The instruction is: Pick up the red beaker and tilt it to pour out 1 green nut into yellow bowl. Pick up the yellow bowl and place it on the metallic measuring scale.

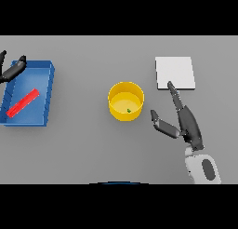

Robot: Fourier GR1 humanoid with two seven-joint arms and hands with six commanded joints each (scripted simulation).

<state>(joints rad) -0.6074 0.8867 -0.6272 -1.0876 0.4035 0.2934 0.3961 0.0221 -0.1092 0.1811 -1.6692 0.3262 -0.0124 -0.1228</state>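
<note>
With the right hand [186,123] released at 3 o'clock of the yellow bowl [126,101], an off-centre grasp risks tipping out the green nut [128,111].

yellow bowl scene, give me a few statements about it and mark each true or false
1. A green nut lies inside the yellow bowl. True.
2. The yellow bowl sits on the metallic scale. False: it stands on the grey table, to the left of the scale and apart from it.
3. The red beaker lies on its side in the blue tray. True.
4. The right hand is curled round the bowl. False: it is open, to the right of the bowl and clear of it, one finger reaching over the scale's near edge.
5. The left hand holds the beaker. False: it is open at the tray's far left corner.
</note>
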